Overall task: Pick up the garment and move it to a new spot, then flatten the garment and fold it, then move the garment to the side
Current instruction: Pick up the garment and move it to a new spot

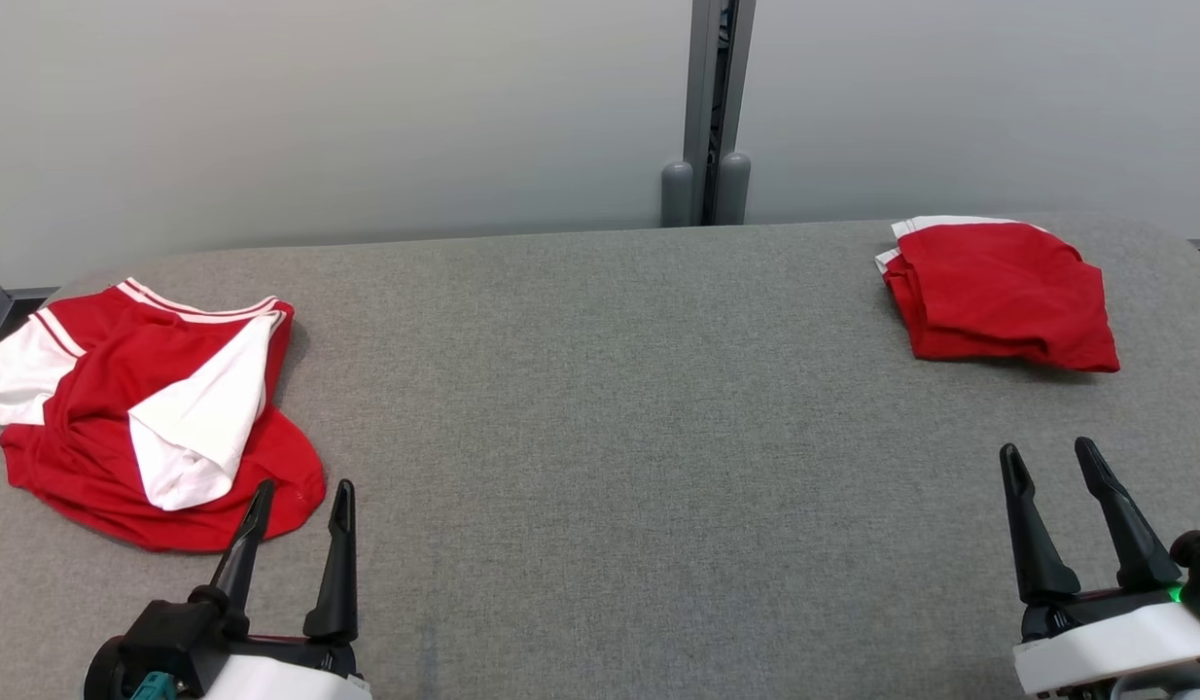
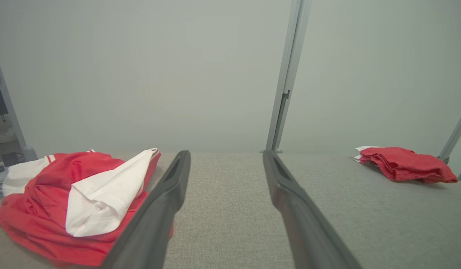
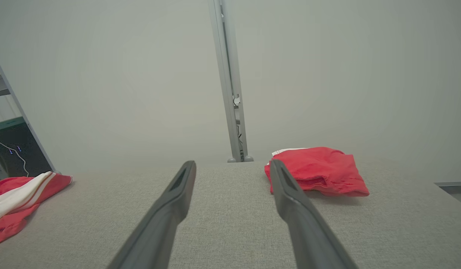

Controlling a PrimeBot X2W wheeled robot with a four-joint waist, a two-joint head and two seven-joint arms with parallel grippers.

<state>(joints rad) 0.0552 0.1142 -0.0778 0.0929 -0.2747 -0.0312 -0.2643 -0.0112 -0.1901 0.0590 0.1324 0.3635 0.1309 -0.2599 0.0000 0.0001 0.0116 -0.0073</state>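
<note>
Pointing forward over the grey padded table (image 1: 610, 389), the left gripper (image 1: 304, 486) has its two dark fingers spread with nothing between them. Their tips are just beside the near edge of the crumpled red-and-white garment (image 1: 94, 457) at the table's left. The right gripper (image 1: 1047, 447), likewise spread and empty, stands near the folded red garment (image 1: 999, 297) at the far right.

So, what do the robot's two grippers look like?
Both the left gripper and the right gripper have two long, black, tapering fingers on a black base, with a white wrist casing behind. The left shows a teal part; the right shows a green light.
</note>
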